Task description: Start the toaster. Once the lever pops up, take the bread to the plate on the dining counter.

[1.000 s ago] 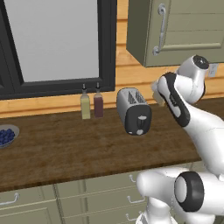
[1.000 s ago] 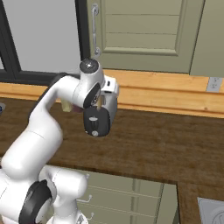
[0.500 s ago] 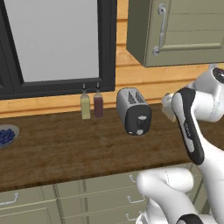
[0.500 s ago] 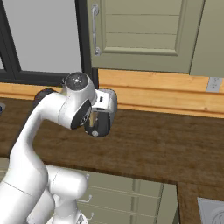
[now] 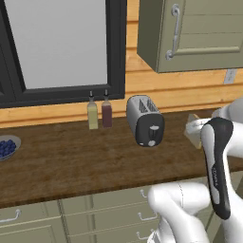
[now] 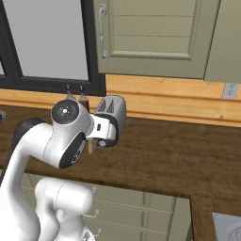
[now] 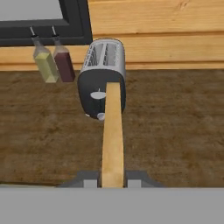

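- The gripper (image 7: 113,183) is clamped narrowly on the bread (image 7: 113,135), held edge-on with its long axis pointing straight ahead.
- The toaster (image 7: 103,78) stands ahead on the worktop (image 7: 175,122), beyond the slice's far end.
- No plate is visible ahead; carrying probably means turning away.

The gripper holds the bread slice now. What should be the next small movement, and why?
Probably carry the bread away from the toaster and start turning toward the plate. The gripper is shut on the slice, seen edge-on in the hand view. The slice is already out of the toaster and clear of its slots, above the wooden worktop, so only the delivery seems to be left.
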Robot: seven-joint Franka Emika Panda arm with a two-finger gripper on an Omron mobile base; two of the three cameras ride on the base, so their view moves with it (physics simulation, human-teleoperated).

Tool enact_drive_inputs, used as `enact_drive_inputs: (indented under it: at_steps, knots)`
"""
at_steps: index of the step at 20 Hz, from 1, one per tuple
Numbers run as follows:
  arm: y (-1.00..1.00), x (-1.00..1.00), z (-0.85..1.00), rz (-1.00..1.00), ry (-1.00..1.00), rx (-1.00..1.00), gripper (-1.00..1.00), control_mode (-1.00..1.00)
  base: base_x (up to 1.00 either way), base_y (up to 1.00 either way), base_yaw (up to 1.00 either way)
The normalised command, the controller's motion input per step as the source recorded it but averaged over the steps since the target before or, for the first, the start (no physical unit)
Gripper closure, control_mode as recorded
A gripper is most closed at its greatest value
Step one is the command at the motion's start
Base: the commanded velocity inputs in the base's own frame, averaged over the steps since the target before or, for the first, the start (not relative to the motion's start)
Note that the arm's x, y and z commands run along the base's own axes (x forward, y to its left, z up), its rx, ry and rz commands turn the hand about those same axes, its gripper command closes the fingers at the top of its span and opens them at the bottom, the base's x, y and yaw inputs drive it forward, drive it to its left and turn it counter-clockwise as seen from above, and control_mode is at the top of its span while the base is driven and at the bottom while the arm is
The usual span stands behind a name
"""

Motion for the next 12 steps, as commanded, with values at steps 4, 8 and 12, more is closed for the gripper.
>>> enact_drive_inputs:
  at_steps: [4, 8, 12]
  knots:
    - [0.0, -0.16, 0.0, 0.0, 0.0, 0.0, 1.0, -1.0, 0.0, 0.0, 0.0]
    - [0.0, -0.14, 0.0, 0.0, 0.0, 0.0, 1.0, 1.0, -0.3, 0.11, 0.0]
    - [0.0, 0.0, 0.0, 0.0, 0.0, 0.0, 1.0, 1.0, -0.58, 0.72, 0.0]
